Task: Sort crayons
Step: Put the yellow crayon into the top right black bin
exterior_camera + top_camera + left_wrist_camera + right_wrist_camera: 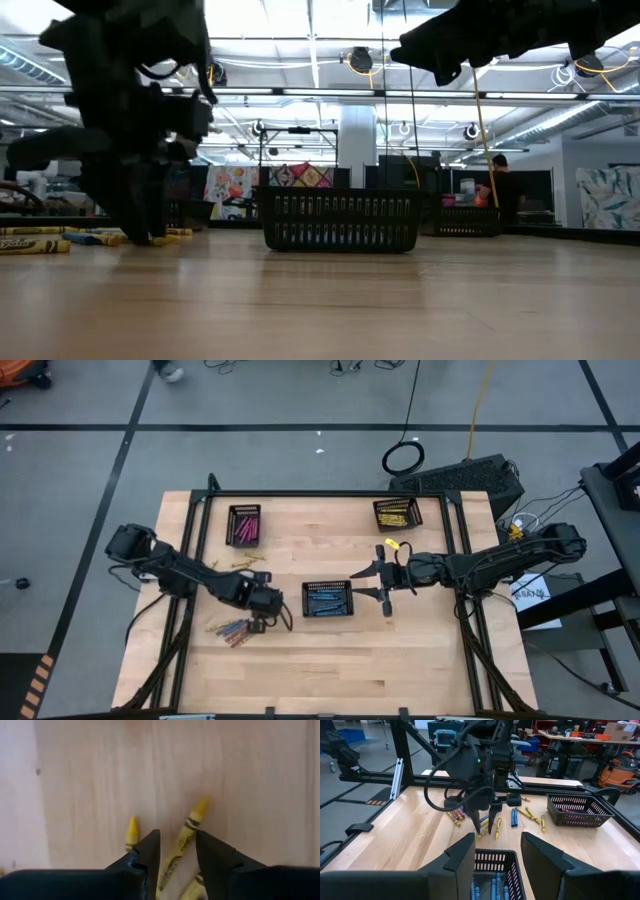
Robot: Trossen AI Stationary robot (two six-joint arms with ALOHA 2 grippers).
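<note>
The left claw (176, 852) is down at the tabletop (400, 670), part open, fingers straddling a yellow crayon (186, 832) without closing on it; more crayons (232, 630) lie loose beside it, with bare wood toward the near edge. The right claw (385, 585) hangs open and empty over the centre tray (328, 600) of blue crayons. Two further trays (244, 525) sit by the far edge.

From table level I saw the left gripper (140, 232) planted among crayons (60, 240), a black mesh tray (340, 220) sitting centre.
</note>
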